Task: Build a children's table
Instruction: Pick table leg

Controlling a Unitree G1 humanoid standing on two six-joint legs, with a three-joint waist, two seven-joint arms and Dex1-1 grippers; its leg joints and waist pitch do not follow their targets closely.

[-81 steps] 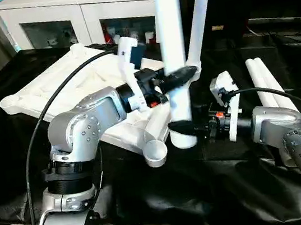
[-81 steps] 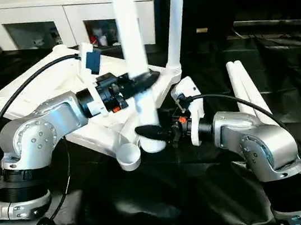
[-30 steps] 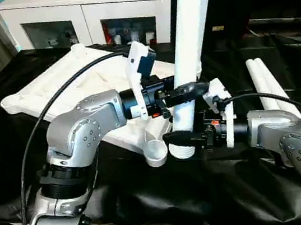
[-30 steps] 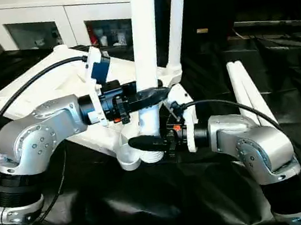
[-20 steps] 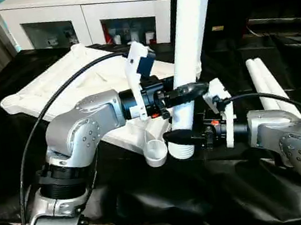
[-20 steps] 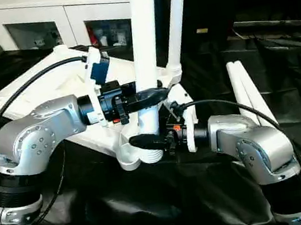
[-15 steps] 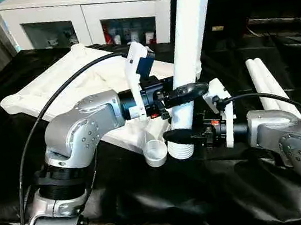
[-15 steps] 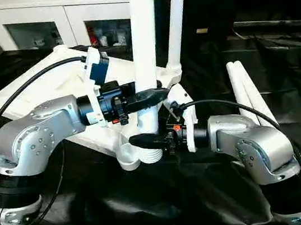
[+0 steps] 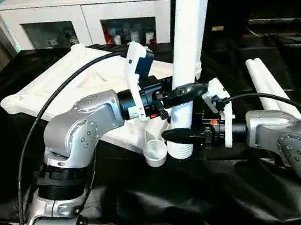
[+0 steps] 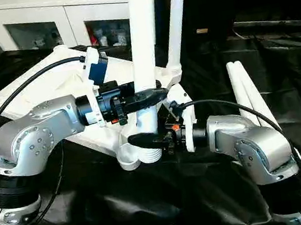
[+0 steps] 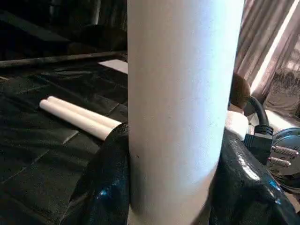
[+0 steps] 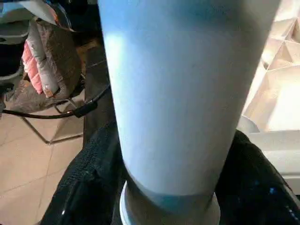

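The white tabletop (image 9: 67, 85) lies underside up on the black cloth. One white leg (image 10: 178, 18) stands upright in its far corner. I hold a second leg (image 9: 187, 33) upright with both grippers. My left gripper (image 9: 184, 92) is shut on it at mid-height, and my right gripper (image 9: 179, 136) is shut on it just above its ribbed lower end (image 9: 180, 151). That end sits right beside the near round corner socket (image 9: 157, 154), not inside it. In the wrist views the black fingers (image 11: 101, 187) (image 12: 89, 187) hug the tube on both sides.
Two more white legs (image 9: 265, 84) lie side by side on the black cloth (image 9: 236, 190) to the right. A white glass-door cabinet (image 9: 85, 15) stands behind the table. A black cable (image 9: 53, 104) loops over my left arm.
My right gripper's fingers have closed in on the leg. The leg's lower end has edged slightly left toward the near corner socket. The left grip is unchanged.
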